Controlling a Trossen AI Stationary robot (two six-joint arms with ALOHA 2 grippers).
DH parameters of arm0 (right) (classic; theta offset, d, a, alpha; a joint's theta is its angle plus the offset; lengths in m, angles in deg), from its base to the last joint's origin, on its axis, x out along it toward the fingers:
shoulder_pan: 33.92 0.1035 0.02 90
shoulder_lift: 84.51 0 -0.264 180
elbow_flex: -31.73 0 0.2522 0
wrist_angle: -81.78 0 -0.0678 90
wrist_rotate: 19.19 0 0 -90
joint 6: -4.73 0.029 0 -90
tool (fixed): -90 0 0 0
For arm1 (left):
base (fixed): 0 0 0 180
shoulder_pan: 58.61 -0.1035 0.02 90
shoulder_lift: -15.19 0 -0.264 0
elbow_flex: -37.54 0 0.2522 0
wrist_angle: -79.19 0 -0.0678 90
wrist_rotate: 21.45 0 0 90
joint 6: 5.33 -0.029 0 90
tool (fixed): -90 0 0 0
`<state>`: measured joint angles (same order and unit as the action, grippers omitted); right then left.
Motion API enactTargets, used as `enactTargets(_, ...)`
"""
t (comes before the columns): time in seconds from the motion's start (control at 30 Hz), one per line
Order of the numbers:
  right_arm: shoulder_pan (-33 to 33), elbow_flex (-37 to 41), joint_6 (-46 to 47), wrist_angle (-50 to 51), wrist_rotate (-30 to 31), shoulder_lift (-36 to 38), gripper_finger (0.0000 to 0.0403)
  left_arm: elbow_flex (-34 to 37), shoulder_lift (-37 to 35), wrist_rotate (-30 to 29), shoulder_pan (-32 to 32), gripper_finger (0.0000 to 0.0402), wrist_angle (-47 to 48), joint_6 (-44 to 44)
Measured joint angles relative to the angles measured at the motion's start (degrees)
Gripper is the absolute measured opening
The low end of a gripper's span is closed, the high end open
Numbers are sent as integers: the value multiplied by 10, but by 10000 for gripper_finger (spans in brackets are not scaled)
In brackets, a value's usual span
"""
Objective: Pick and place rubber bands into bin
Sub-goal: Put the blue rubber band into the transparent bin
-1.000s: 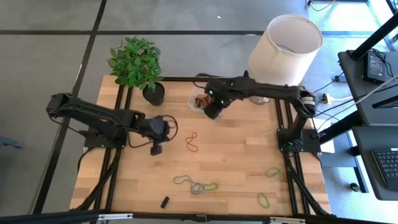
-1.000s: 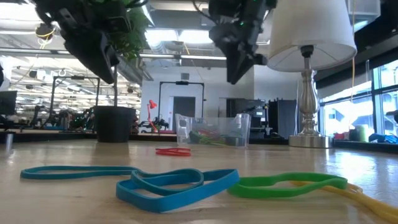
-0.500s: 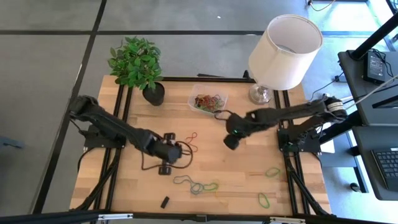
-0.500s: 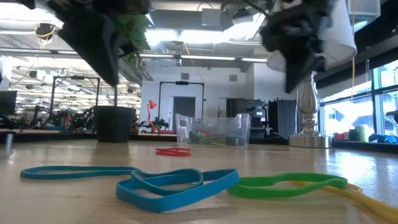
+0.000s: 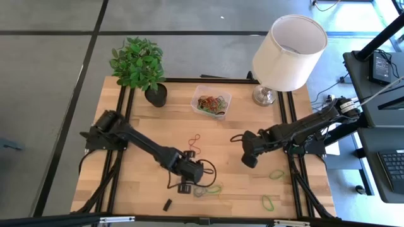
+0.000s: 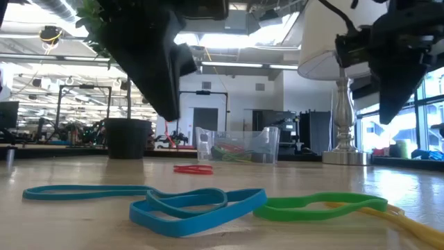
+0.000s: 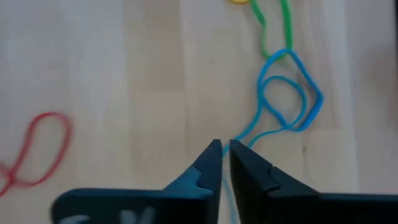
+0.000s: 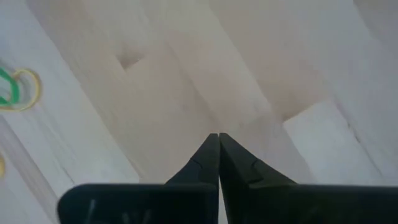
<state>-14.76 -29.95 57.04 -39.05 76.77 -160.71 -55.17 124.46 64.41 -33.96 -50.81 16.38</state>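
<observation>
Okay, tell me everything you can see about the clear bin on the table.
The bin is a small, clear plastic tray, rectangular with rounded corners and low upright walls. It sits flat on the wooden table near the back edge, between the black plant pot and the lamp base, touching neither. Inside lies a loose pile of rubber bands in green, red and orange. Seen from table height its walls are see-through, with the bands showing at the bottom. Neither hand is near it.

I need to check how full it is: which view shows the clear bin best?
The high view: the clear bin is seen from above, its rubber bands plain. The low view shows only its side wall. Neither wrist view shows it.
</observation>
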Motion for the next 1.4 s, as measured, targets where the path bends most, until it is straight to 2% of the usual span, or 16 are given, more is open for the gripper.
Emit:
enactTargets(0.17,17,3,-1,-2,0,-1,7,-9,31,15,11,82,-11,1)
enactTargets(0.33,23,3,-4,-6,1,-1,10,-8,55,11,26,131,-38,-75)
enactTargets(0.6,24,3,-16,-10,1,-1,11,-11,98,9,36,161,-52,-144)
enactTargets(0.73,24,2,-16,-11,1,-1,11,-12,115,2,38,135,-41,-137)
enactTargets(0.8,24,2,-16,-11,1,-1,11,-13,118,7,37,100,-36,-137)
enactTargets(0.9,24,2,-19,-14,1,-1,11,-12,116,2,37,27,-30,-133)
enactTargets(0.93,24,2,-19,-15,1,-1,11,-11,112,1,36,15,-29,-127)
enactTargets(1.03,24,2,-20,-15,4,-1,11,-13,94,1,33,5,-16,-107)
enactTargets(1.2,24,2,-21,-20,5,-1,11,-41,36,45,11,3,68,-100)
enactTargets(1.4,24,2,-25,-46,7,-1,11,-71,-33,31,-46,2,156,-89)
